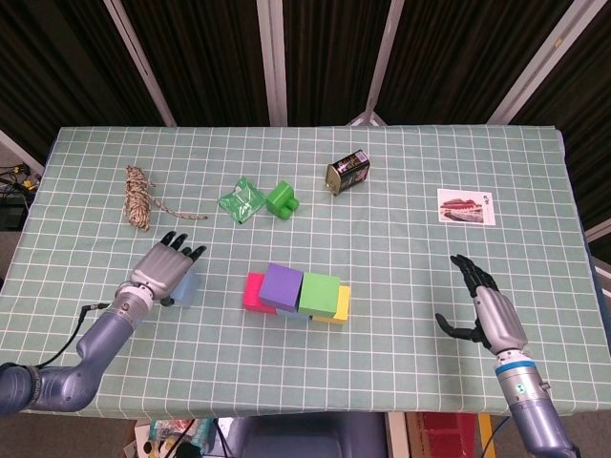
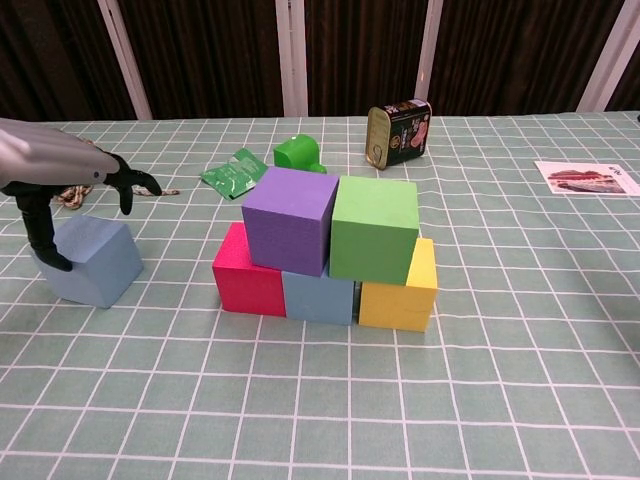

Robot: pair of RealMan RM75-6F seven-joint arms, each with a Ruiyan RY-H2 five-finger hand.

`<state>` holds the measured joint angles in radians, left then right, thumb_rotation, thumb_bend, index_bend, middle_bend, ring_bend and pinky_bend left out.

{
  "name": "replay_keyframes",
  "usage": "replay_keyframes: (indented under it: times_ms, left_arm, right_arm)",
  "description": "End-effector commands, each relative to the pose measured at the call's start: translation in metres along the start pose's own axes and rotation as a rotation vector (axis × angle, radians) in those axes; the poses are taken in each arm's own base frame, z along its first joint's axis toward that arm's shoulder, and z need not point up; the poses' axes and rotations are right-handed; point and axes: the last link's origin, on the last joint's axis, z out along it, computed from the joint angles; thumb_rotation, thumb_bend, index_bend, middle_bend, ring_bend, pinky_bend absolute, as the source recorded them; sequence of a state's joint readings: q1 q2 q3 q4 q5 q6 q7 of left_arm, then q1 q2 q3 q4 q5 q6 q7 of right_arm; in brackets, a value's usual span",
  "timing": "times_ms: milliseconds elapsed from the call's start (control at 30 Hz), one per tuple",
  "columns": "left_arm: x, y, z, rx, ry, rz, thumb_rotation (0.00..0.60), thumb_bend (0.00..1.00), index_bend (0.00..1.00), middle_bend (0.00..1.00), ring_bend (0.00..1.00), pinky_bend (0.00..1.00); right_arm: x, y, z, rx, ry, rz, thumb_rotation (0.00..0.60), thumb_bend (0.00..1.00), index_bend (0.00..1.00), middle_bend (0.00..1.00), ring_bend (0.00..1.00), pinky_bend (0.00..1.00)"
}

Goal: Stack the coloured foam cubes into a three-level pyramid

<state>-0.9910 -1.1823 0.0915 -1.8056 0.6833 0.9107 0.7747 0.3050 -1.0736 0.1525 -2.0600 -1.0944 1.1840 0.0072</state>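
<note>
Rope coil (image 1: pixel 139 197) is seen at 10 o'clock on the table (image 1: pixel 401 382). Left hand (image 1: pixel 164 271) is draped over the loose light-blue cube (image 2: pixel 96 260) at 9 o'clock of the stack, thumb on its near-left face and fingers arched above; whether it is actually gripped cannot be told. 2 levels are judged done: pink cube (image 2: pixel 246 275), blue cube (image 2: pixel 318 297), yellow cube (image 2: pixel 402 289) form the base, with purple cube (image 2: pixel 290 220) and green cube (image 2: pixel 375 228) on top. Level 3 is still missing; the light-blue cube is left to be placed on top. Right hand (image 1: pixel 485 307) is held wide, empty, at 3 o'clock.
</note>
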Motion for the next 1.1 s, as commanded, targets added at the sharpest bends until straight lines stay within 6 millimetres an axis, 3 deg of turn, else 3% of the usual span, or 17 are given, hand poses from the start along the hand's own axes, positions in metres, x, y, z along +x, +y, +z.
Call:
replay_keyframes:
  times_ms: [33,800,1100]
  left_arm:
    - [-0.006,-0.011,-0.001,-0.043,0.018,0.032,0.6,0.13,0.0,0.23,0.0,0.0]
    - [-0.018,-0.026,-0.001,-0.111,0.012,0.059,0.6,0.13,0.0,0.29,0.0,0.0]
    - [-0.021,-0.025,0.0,-0.124,0.03,0.047,0.6,0.34,0.01,0.37,0.0,0.0]
  right_arm:
    - [0.0,0.0,0.0,0.0,0.0,-0.001,0.6,0.35,0.0,0.0,0.0,0.0]
    - [-0.003,0.002,0.001,-0.004,-0.001,-0.017,0.6,0.35,0.0,0.0,0.0,0.0]
    - [-0.006,0.002,0.0,-0.004,-0.007,-0.023,0.6,0.35,0.0,0.0,0.0,0.0]
